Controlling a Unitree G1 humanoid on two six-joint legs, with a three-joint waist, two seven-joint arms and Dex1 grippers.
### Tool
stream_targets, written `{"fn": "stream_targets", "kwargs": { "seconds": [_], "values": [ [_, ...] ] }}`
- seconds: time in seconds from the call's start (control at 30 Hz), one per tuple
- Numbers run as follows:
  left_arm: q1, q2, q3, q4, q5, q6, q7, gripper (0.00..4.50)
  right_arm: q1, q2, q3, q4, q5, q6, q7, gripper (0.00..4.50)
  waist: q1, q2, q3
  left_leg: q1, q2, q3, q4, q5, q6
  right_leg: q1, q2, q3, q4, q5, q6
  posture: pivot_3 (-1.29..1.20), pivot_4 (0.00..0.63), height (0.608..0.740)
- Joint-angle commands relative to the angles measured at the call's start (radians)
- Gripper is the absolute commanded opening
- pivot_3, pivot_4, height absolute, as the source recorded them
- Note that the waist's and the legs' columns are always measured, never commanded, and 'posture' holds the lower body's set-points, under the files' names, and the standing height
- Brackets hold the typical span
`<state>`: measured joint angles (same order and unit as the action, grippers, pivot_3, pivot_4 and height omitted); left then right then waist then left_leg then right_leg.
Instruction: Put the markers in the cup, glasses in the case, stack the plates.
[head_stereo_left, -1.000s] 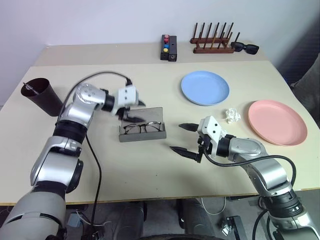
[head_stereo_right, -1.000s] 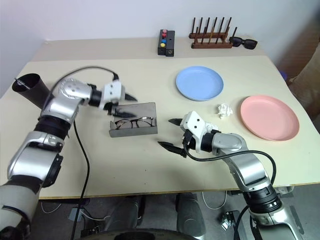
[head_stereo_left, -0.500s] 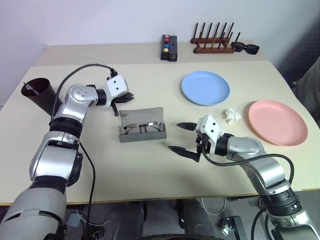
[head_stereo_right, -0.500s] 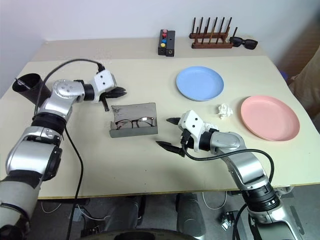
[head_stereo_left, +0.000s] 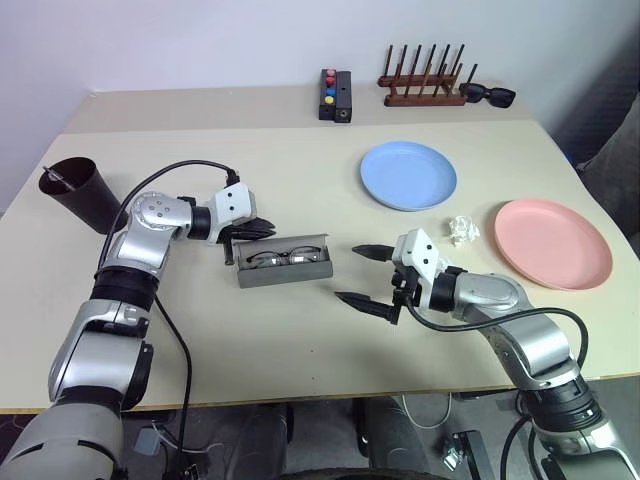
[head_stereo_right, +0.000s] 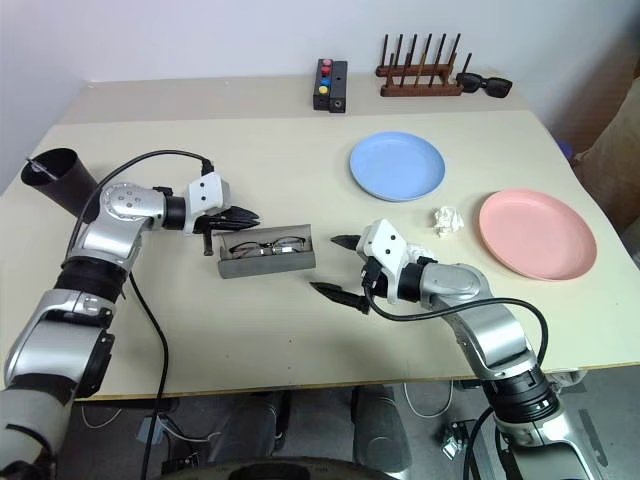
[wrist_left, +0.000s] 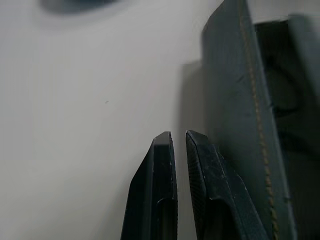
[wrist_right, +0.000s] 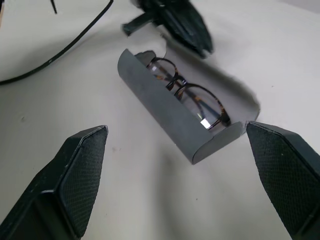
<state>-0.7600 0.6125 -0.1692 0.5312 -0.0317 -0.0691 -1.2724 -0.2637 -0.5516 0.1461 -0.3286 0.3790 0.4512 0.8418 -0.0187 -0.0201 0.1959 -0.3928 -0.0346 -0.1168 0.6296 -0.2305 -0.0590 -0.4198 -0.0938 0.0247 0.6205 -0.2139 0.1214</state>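
Beige tabletop: grey hinged box-like case (head_stereo_right: 266, 252), light, stiff, holding fragile thin dark-rimmed glasses (head_stereo_right: 262, 244). Left tool (head_stereo_right: 243, 214) pinched shut behind its lid; right tool (head_stereo_right: 343, 267) spread wide beside it. You press the lid's rim.

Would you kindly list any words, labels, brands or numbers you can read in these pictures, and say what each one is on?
There is no readable text in any of the views.
The black box with coloured buttons shows no lettering that can be made out.
The grey case, blue plate, pink plate and cup are plain.
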Motion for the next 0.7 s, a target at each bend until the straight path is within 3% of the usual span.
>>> {"fn": "stream_targets", "kwargs": {
  "seconds": [0.03, 0.4, 0.53, 0.7],
  "values": [
    [0.049, 0.028, 0.003, -0.145, -0.033, 0.066, -0.033, 0.41, -0.017, 0.010, -0.023, -0.014, 0.019, -0.017, 0.005, 4.50, 0.000, 0.000, 0.000, 0.000, 0.000, 0.000, 0.000, 0.000, 0.000, 0.000, 0.000, 0.000, 0.000, 0.000, 0.000, 0.00, 0.150, 0.739],
    [0.125, 0.024, 0.011, -0.257, -0.028, 0.115, 0.041, 0.41, -0.034, 0.010, -0.028, 0.001, -0.003, -0.029, 0.002, 4.50, 0.002, 0.000, 0.000, 0.000, 0.000, 0.000, 0.000, 0.000, 0.000, 0.000, 0.000, 0.000, 0.000, 0.000, 0.000, 0.00, 0.150, 0.739],
    [0.116, -0.005, 0.087, -0.289, -0.093, 0.100, 0.118, 0.41, -0.113, 0.020, -0.018, 0.106, -0.130, -0.105, -0.092, 4.50, 0.001, 0.000, 0.000, 0.000, 0.000, 0.000, 0.000, 0.000, 0.000, 0.000, 0.000, 0.000, 0.000, 0.000, 0.000, 0.00, 0.150, 0.739],
    [0.211, 0.009, 0.190, -0.482, -0.268, 0.229, 0.119, 0.41, -0.272, -0.009, 0.029, 0.316, -0.320, -0.155, -0.171, 4.50, -0.008, 0.001, 0.000, 0.000, 0.000, 0.000, -0.001, 0.000, 0.000, -0.001, 0.000, 0.000, 0.000, 0.000, 0.000, 0.00, 0.150, 0.739]
  ]
}}
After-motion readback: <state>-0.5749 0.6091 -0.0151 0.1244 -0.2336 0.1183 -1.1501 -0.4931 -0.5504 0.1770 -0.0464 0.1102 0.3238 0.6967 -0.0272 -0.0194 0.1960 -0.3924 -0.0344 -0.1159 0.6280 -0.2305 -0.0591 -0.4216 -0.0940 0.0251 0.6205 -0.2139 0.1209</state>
